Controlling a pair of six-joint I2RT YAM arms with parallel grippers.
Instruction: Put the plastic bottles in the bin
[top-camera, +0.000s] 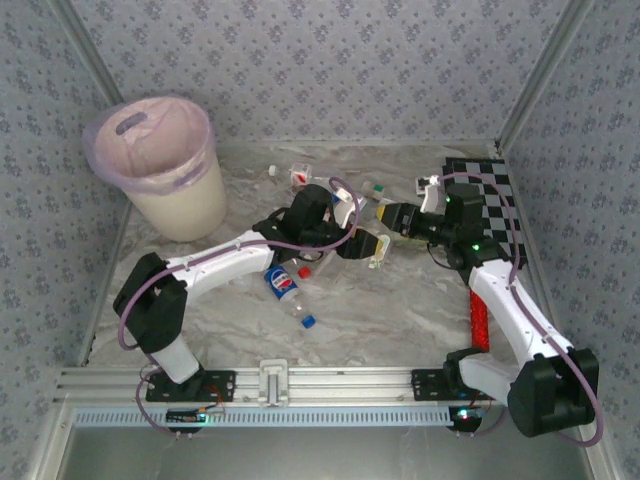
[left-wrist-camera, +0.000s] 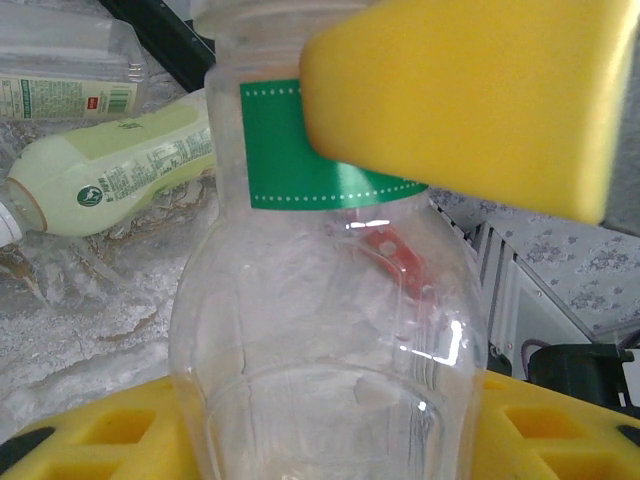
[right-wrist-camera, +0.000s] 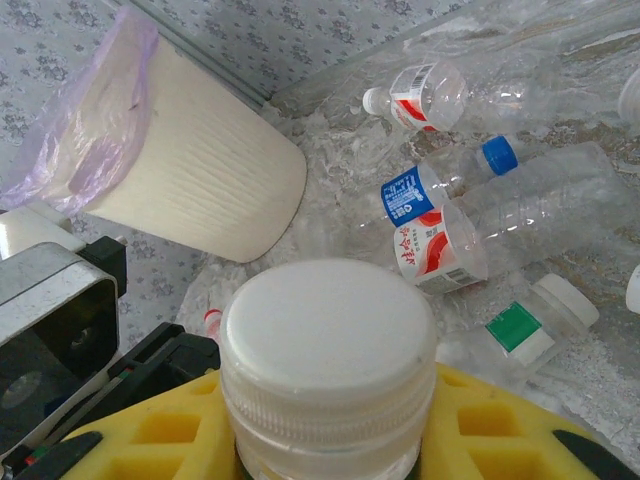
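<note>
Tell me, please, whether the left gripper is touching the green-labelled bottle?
Touching. The left wrist view shows the left gripper closed on the green-labelled bottle, one yellow jaw on each side of its body.

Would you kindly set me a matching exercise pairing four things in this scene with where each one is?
Things
1. bin
2. chequered board
3. green-labelled bottle
4. white-capped bottle

Places
A. held in the right gripper
B. far left of the table
C. held in the left gripper
D. far right of the table

Pairs: 1-B, 2-D, 3-C, 4-A
</note>
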